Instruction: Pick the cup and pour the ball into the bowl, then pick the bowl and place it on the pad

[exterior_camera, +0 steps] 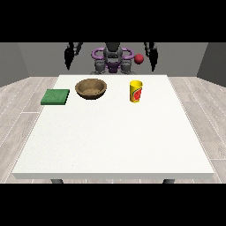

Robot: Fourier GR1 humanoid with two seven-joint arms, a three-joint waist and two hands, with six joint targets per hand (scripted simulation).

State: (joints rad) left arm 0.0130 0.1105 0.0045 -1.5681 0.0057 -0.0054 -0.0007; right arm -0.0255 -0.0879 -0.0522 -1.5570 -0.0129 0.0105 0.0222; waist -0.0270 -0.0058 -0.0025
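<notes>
the yellow cup (136, 91) stands upright on the white table (114, 141), toward the far right. the wooden bowl (91, 88) sits to its left, well apart, and the green pad (55, 96) lies further left, near the table's left edge. a red ball (139, 59) shows beyond the far edge, near the robot, not in the cup. both hands, the one at the view's left (69, 57) and the one at the view's right (153, 56), hang raised behind the table, holding nothing; finger spread cannot be told. risk: the cup may hold nothing to pour, and a reach from above could tip it.
</notes>
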